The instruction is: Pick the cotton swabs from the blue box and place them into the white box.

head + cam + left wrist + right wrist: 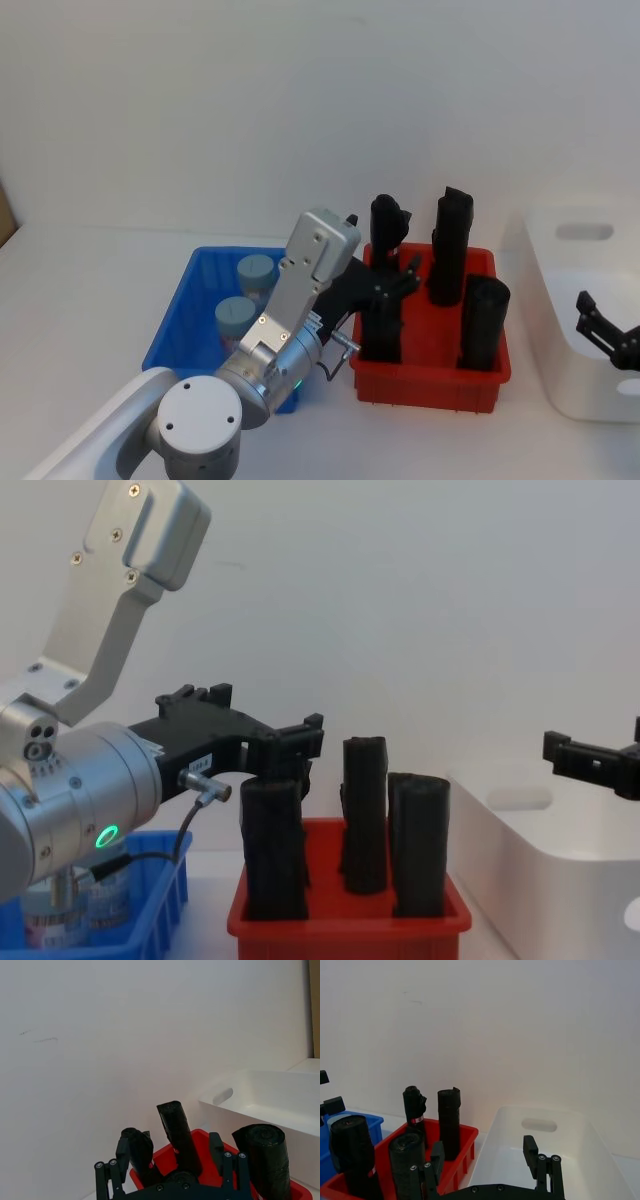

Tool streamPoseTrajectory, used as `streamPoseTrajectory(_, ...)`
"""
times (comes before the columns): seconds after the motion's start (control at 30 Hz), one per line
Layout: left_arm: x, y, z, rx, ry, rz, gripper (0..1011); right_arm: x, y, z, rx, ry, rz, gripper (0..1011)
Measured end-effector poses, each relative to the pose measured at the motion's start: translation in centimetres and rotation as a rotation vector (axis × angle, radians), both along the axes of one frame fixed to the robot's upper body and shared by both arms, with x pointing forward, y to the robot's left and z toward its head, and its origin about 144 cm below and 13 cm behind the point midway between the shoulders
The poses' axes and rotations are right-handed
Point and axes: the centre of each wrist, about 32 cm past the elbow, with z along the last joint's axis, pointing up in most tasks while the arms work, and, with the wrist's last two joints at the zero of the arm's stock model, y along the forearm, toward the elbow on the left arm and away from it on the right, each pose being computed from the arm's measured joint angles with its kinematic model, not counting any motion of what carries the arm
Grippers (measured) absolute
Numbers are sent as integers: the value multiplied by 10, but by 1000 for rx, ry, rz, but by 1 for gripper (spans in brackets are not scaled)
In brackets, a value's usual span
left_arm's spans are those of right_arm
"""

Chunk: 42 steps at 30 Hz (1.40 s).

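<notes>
Currently the cotton swabs, two lidded tubs, stand upright in the blue box, one behind the other toward its right side. The blue box sits on the desk at the robot's left, with a red bin just beside it in the middle and the white box at the right. The red bin holds four black rolls, all upright. The left gripper reaches past the blue box and hangs over the left part of the red bin, just above the front-left roll; whether it touches that roll's top is unclear from the chest view. Its fingers are spread wide with nothing held between them. The right gripper hovers above the white box near that box's left wall, clear of the rim. Its fingers are likewise spread apart and empty. What shows of the white box's interior in the right wrist view is bare white plastic, with an oval handle cut-out in the far wall.
</notes>
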Motion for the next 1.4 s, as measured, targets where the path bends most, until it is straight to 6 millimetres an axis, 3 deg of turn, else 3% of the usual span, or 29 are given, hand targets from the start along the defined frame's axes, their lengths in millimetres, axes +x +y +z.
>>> streamPoseTrajectory(0.73, 0, 0, 0, 0, 0, 0, 1002, 45, -2, 10, -6, 114, 210, 1002)
streamPoseTrajectory(1.07, 0, 0, 0, 0, 0, 0, 1003, 59, -19, 30, -39, 215, 333, 1001)
streamPoseTrajectory(1.4, 0, 0, 0, 0, 0, 0, 1002, 66, -19, 43, -82, 241, 402, 1001)
